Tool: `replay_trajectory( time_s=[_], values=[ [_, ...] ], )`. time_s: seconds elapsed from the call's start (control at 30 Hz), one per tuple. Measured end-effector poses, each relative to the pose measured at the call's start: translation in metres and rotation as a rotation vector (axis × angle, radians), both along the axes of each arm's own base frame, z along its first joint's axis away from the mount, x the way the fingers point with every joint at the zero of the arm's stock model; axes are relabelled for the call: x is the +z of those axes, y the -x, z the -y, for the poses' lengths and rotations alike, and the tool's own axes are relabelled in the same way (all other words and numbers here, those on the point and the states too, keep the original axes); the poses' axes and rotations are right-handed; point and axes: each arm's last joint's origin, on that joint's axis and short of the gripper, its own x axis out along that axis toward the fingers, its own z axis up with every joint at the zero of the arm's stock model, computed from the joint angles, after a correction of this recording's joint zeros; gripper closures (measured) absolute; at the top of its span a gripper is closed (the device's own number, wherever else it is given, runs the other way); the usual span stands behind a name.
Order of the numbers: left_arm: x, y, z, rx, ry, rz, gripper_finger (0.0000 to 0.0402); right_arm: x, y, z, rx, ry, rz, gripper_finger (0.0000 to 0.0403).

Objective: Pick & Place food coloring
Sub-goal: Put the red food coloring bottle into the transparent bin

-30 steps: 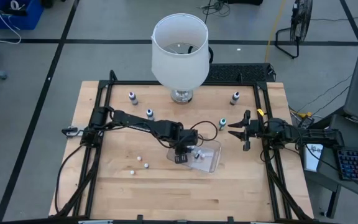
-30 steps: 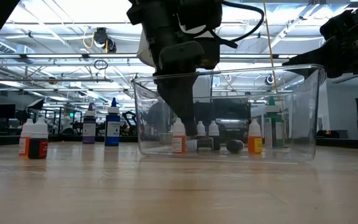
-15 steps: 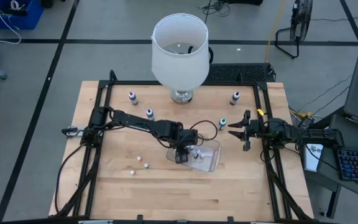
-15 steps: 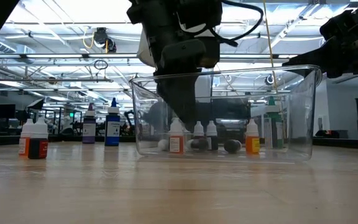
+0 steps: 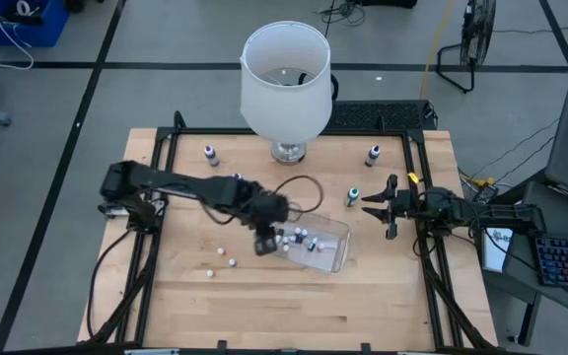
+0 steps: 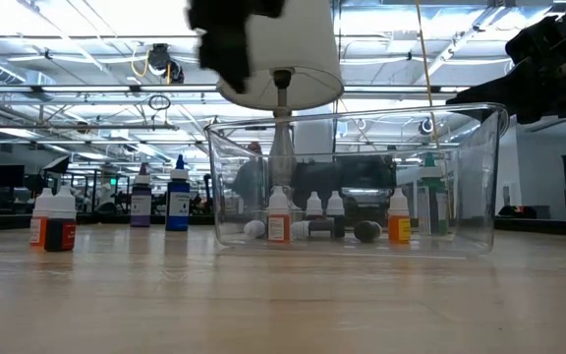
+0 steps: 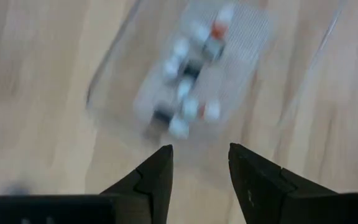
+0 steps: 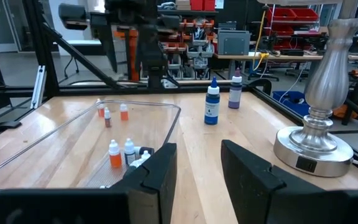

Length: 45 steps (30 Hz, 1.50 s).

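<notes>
The food coloring bottles are tiny droppers. Several stand or lie inside the clear plastic tub (image 5: 325, 247), shown close in the low view (image 6: 279, 217) and blurred in the left wrist view (image 7: 188, 106). Others stand loose on the table: one purple (image 5: 212, 153), one dark (image 5: 373, 155), one teal (image 5: 353, 195), and three small ones (image 5: 220, 258) near the tub's left. My left gripper (image 5: 263, 243) hovers open above the tub's left end, empty (image 7: 199, 171). My right gripper (image 5: 371, 207) waits open at the table's right side (image 8: 197, 165).
A big white lampshade (image 5: 284, 74) on a metal base (image 8: 312, 146) stands at the far middle of the table. Black frame rails (image 5: 166, 158) run along the table's left, right and far sides. Bare wood lies along the near edge (image 5: 294, 311).
My left gripper has risen out of the tub and drawn back toward the table's left, so that it now hovers over the tub's left end; in the low view it has left the tub and blurs at the top. The bottles stay in the tub.
</notes>
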Motion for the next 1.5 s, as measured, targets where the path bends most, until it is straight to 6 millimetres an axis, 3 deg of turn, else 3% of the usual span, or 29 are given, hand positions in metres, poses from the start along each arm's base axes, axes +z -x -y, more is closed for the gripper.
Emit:
replay_trajectory(
  time_s=[0.17,0.4,0.6,0.73,1.5],
  values=[
    [-0.006,0.040,0.026,0.142,-0.034,-0.160,0.0243,0.000,0.000,0.000,0.000,0.000,0.000,0.0289],
    [-0.044,0.072,0.055,0.339,0.010,-0.245,0.0243,0.000,0.000,0.000,0.000,0.000,-0.001,0.0289],
    [-0.084,0.079,0.071,0.244,0.013,-0.212,0.0243,0.000,0.000,0.000,0.000,0.000,0.000,0.0289],
    [-0.099,0.086,0.075,0.192,0.024,-0.225,0.0243,0.000,0.000,0.000,0.000,0.000,0.000,0.0289],
    [-0.139,0.097,0.070,0.277,0.124,-0.210,0.0243,0.000,0.000,0.000,0.000,0.000,0.000,0.0289]
  ],
)
